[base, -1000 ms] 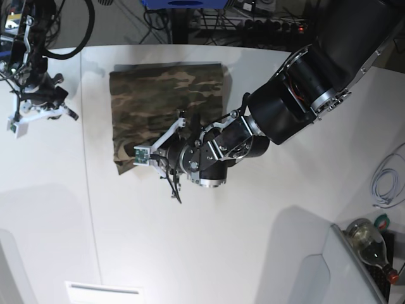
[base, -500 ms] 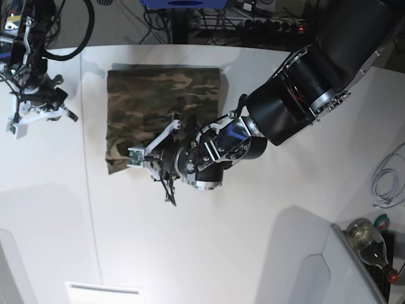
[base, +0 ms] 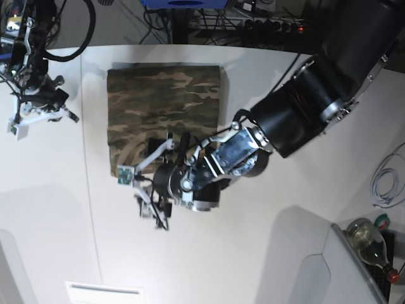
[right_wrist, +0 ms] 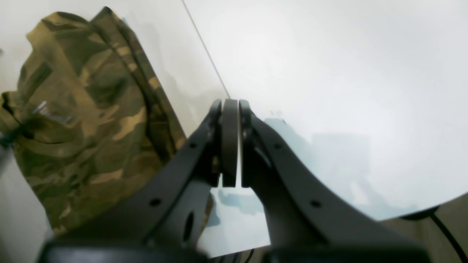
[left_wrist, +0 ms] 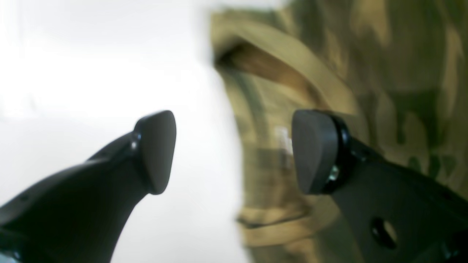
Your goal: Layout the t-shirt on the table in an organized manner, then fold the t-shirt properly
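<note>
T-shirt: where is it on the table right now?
In the base view the t-shirt lies folded on the table toward its far left, between the two arms, its near edge beside the left gripper.

The t-shirt (base: pixel 161 104) is soft, matt cloth in camouflage print, its ribbed collar (left_wrist: pixel 292 62) tan. The table (base: pixel 253 253) is smooth, matt white. The left gripper (left_wrist: pixel 234 153) has dull, dark rubbery pads (left_wrist: pixel 314 149) on satin black plastic fingers.
</note>
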`<state>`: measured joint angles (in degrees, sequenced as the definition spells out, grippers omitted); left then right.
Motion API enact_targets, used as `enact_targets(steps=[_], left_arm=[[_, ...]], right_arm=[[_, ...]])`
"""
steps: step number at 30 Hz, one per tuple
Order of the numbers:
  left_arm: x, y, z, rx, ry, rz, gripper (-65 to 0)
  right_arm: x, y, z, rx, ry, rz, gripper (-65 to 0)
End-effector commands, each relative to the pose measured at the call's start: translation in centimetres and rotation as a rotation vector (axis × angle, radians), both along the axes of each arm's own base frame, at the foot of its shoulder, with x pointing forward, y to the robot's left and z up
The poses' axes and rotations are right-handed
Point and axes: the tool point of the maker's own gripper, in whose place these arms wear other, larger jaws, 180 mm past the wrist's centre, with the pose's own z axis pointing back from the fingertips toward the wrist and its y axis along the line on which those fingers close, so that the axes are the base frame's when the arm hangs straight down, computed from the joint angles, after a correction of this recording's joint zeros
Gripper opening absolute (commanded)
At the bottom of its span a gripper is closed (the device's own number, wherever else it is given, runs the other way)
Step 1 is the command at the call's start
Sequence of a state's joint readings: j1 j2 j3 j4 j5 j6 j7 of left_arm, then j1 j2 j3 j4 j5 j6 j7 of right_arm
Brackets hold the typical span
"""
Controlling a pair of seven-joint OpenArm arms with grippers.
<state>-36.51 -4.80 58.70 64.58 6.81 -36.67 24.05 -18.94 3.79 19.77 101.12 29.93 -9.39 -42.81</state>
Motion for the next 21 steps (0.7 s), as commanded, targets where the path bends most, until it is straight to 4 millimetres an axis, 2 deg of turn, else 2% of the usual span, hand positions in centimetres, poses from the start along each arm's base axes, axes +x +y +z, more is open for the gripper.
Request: enact_targets(steps=[1, 3, 6, 7, 8, 9, 10, 12, 13, 15, 17, 19, 21], left_arm=[[1.3, 0.3, 1.8, 0.001, -0.059, -0.001, -17.8], [1.2, 1.4, 2.3, 0.019, -0.087, 0.0, -18.3], [-0.3, 2.9, 2.5, 0.018, -0.095, 0.019, -18.8], [-0.5, 4.0, 2.9, -0.007, -0.092, 0.059, -19.6], [-1.2, 4.7, 3.5, -0.054, -0.081, 0.103, -23.0], [-1.6, 5.7, 4.2, -0.103, -0.071, 0.157, -28.8], [-1.9, 6.9, 4.9, -0.151, -0.066, 0.221, -37.2], [-3.1, 9.2, 5.9, -0.215, -0.058, 0.329, -58.4], [-3.7, 10.3, 6.1, -0.228, -0.058, 0.373, -65.0], [-5.5, 12.6, 6.1, -0.226, -0.056, 0.457, -65.0], [-7.9, 15.1, 4.9, -0.184, -0.029, 0.52, -65.0], [-11.4, 16.5, 2.8, -0.138, 0.047, 0.547, -65.0], [-15.3, 17.1, 0.3, -0.096, 0.144, 0.561, -65.0]], right_arm=[[0.6, -0.7, 0.9, -0.023, -0.035, -0.003, -63.5], [0.5, -0.8, 0.8, -0.026, -0.032, -0.002, -63.5], [0.0, -0.9, 1.3, -0.041, -0.037, 0.006, -63.5], [-0.2, -0.9, 1.9, -0.052, -0.048, 0.012, -63.5], [-0.5, -0.8, 2.6, -0.062, -0.061, 0.019, -63.5], [-1.1, -0.7, 3.0, -0.072, -0.062, 0.027, -63.5], [-1.7, -1.0, 3.6, -0.094, -0.064, 0.041, -63.5], [-3.9, -1.4, 4.0, -0.127, -0.033, 0.076, -63.5], [-5.1, -1.5, 3.9, -0.137, -0.008, 0.089, -63.5], [-7.9, -2.1, 3.1, -0.155, 0.066, 0.108, -63.5], [-10.7, -2.8, 2.3, -0.173, 0.149, 0.135, -63.5], [-13.1, -3.4, 1.8, -0.182, 0.234, 0.167, -63.5], [-15.0, -3.5, 1.4, -0.178, 0.308, 0.193, -63.5]])
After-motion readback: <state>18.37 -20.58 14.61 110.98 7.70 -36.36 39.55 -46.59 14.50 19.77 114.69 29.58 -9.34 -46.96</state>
